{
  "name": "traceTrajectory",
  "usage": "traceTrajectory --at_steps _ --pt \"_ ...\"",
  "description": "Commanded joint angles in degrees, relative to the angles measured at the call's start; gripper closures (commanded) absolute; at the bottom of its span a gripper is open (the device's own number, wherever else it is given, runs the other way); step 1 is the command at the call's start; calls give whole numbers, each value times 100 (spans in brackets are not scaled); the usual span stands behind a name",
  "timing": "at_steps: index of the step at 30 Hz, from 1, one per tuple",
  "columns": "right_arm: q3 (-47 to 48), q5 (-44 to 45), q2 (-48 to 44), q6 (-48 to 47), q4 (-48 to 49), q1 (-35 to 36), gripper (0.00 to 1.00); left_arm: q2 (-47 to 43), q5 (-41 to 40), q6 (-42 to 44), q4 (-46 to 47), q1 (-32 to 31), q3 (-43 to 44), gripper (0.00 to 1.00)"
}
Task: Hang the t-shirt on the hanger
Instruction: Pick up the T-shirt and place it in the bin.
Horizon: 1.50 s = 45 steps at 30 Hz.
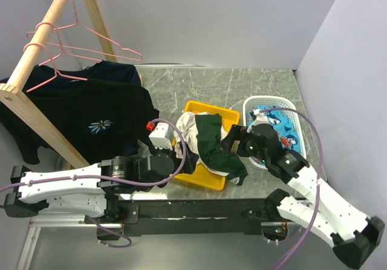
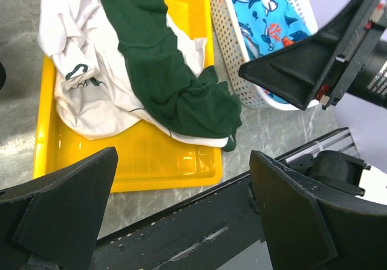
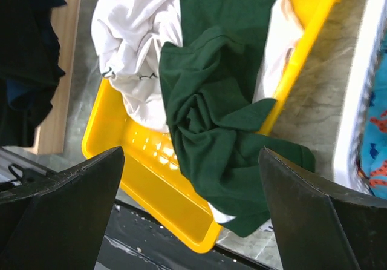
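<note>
Though wide, L fingers (image 2: 60, 203), R fingers (image 3: 60, 203) empty.

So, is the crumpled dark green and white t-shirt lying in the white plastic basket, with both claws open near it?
Not quite: the dark green and white t-shirt lies in the yellow plastic tray, as the top external view shows; the left claw and right claw are open near it.

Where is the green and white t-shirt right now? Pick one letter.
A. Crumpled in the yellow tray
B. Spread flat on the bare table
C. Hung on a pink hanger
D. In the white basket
A: the t-shirt lies bunched up in the yellow tray, with one green corner spilling over the tray's rim.
</note>
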Motion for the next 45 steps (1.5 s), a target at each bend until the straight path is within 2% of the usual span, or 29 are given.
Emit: traceTrajectory --at_steps 1,6,11,20,23,24,26,27,29,35,40,43,45 --pt "586 532 619 -164 183 609 0 6 37 -68 0 -29 -37 4" --pt "1078 1315 1604 -269 139 1269 0 16 239 -288 -9 -29 -212 4" --pt "1334 1676 2764 -436 42 1419 0 -116 363 -393 17 -29 -415 4" --pt "1641 1079 4531 -718 675 1489 0 -160 503 -349 71 -29 -556 4" --pt "1790 1026 4822 -744 702 1489 12 -178 635 -262 96 -29 -582 4" --pt "1817 1044 4814 -744 693 1481 32 -204 670 -262 88 -29 -591 4" --pt "1948 1131 4752 -727 606 1454 59 -230 732 -262 131 -29 -643 4" --pt "2002 1140 4656 -735 570 1402 80 -265 758 -253 175 -29 -661 4" --pt "2212 1262 4524 -762 360 1314 99 -266 828 -201 272 -29 -679 4" --pt "2879 1641 3286 -744 -185 893 100 -81 969 -69 518 -29 -635 4" --pt "3776 2430 2275 -762 -581 637 100 279 1153 -95 658 93 -600 4" --pt "4426 3106 1800 -823 -687 646 100 507 1635 -33 852 506 -652 4" --pt "4857 3424 1502 -876 -669 637 100 647 1995 160 1299 954 -757 4"
